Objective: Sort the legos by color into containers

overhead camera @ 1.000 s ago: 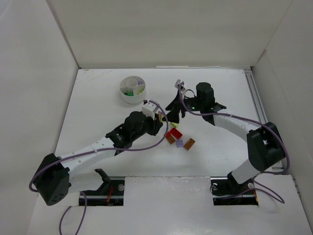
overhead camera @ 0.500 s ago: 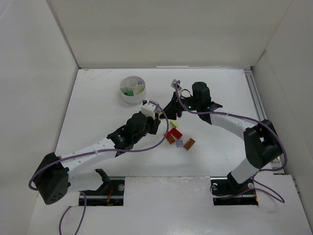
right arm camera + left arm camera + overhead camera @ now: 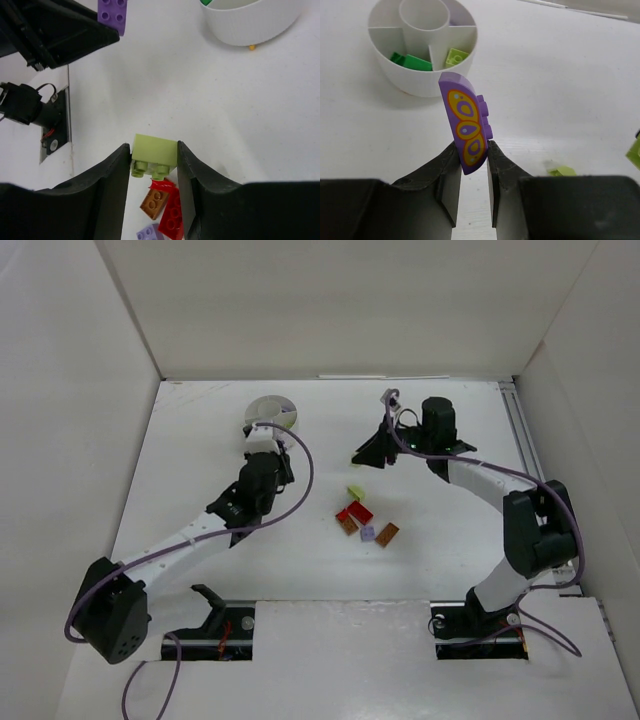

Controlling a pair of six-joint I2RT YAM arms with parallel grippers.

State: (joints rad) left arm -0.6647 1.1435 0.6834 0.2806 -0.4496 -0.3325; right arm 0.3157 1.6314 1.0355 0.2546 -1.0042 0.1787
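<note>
Gripping lilac brick [image 3: 465, 120]: left pincer [image 3: 472, 150]; lime brick [image 3: 155, 149]: right [image 3: 154, 156]

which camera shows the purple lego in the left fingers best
The left wrist view: the purple brick stands upright between the fingers, its printed yellow-orange face in plain sight. The right wrist view catches only its studded side at the top edge. The top external view does not show it clearly.

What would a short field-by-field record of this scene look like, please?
left hand: shut on purple brick, beside dish
right hand: shut on pale-green brick, lifted
dish contents: green bricks and lime brick, in separate wedges
loose: red brick, brown bricks, lilac brick, pale brick
</note>
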